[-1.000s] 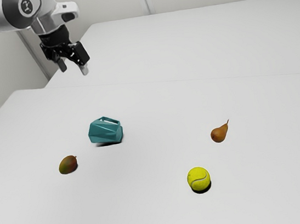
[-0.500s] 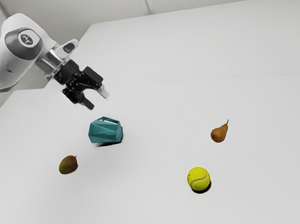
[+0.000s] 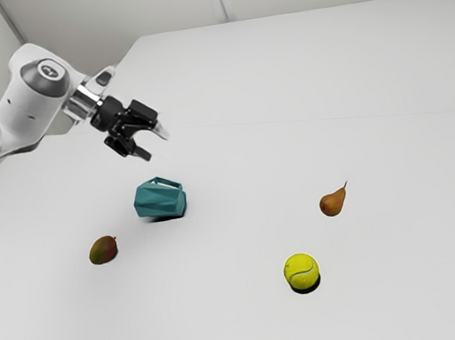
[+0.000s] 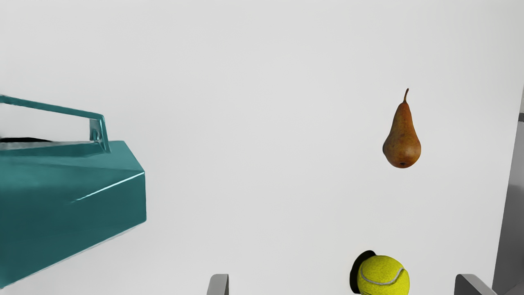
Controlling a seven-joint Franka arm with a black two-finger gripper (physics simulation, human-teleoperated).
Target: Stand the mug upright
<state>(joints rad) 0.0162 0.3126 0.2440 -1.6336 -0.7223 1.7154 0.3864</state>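
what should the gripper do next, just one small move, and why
Probably shift sideways toward the mug before going lower. The mug lies on its side on the table, and the gripper hangs open above it, untouching. In the wrist view the mug sits outside the gap between the fingers, so descending straight along them would likely miss it.

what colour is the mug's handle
The handle is teal, and it shows best in the wrist view.

The pincer (image 3: pixel 154 144) has come closer to the mug (image 3: pixel 159 201).
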